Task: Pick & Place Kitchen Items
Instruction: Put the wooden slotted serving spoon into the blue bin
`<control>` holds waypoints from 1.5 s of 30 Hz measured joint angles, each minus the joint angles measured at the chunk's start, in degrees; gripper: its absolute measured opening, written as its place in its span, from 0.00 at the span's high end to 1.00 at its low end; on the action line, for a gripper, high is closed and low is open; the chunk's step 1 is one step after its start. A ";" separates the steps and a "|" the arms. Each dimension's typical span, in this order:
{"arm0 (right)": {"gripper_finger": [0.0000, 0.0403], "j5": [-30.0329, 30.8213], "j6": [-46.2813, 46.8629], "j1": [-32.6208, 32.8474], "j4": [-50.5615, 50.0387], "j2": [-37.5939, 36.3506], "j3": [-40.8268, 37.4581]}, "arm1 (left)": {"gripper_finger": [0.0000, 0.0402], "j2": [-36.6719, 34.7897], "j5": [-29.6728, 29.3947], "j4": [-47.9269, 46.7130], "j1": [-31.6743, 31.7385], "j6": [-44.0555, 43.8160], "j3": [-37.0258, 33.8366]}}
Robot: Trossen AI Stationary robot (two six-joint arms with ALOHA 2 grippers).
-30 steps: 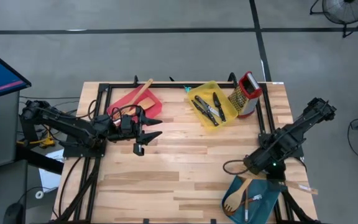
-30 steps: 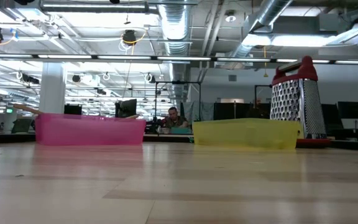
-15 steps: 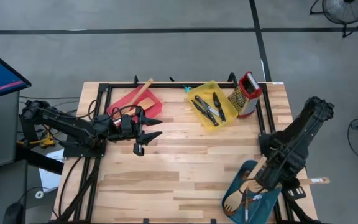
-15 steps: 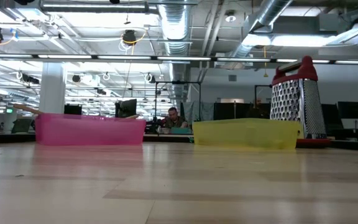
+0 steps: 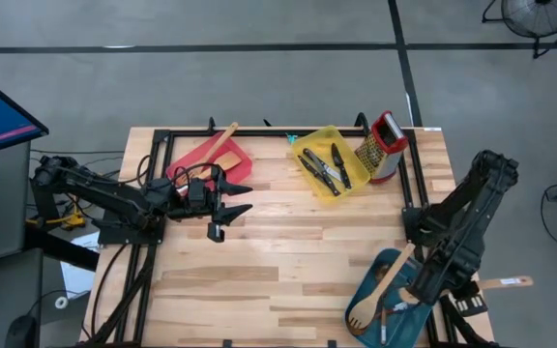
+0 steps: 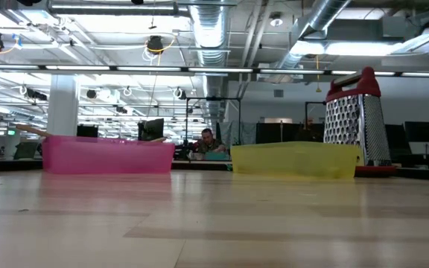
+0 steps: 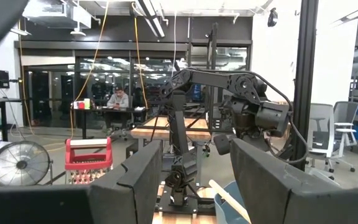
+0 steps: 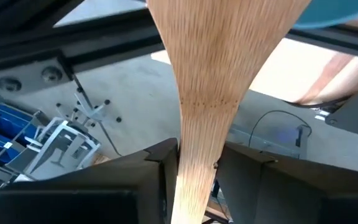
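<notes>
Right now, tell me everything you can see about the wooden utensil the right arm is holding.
The wooden spatula is pale, straight-grained wood, widening from a narrow handle into a flat blade. The right gripper has its jaws shut on the handle. Seen from above, the handle sticks out past the table's right edge, beside the teal tray. The blade's far end is out of view.

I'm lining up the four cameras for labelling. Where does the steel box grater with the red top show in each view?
High view: the grater stands at the table's far edge, right of the yellow tray.
Low view: the grater stands upright at right, behind the yellow tray.
Left wrist view: the grater is low at left.
Right wrist view: not in it.
Shared landmark: the yellow tray.
</notes>
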 joint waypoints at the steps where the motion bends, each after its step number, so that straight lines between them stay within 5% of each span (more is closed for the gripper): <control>1: 0.78 0.04 -0.01 0.06 0.06 0.30 0.00 | 0.56 0.00 0.00 0.02 0.00 0.00 0.00; 25: 0.77 12.46 -15.20 -3.55 0.07 15.25 0.00 | 0.56 0.00 0.00 0.04 0.00 -0.02 -0.02; 45: 0.77 14.23 -20.61 -4.24 0.08 18.48 0.00 | 0.56 0.00 0.00 0.04 0.00 -0.02 -0.02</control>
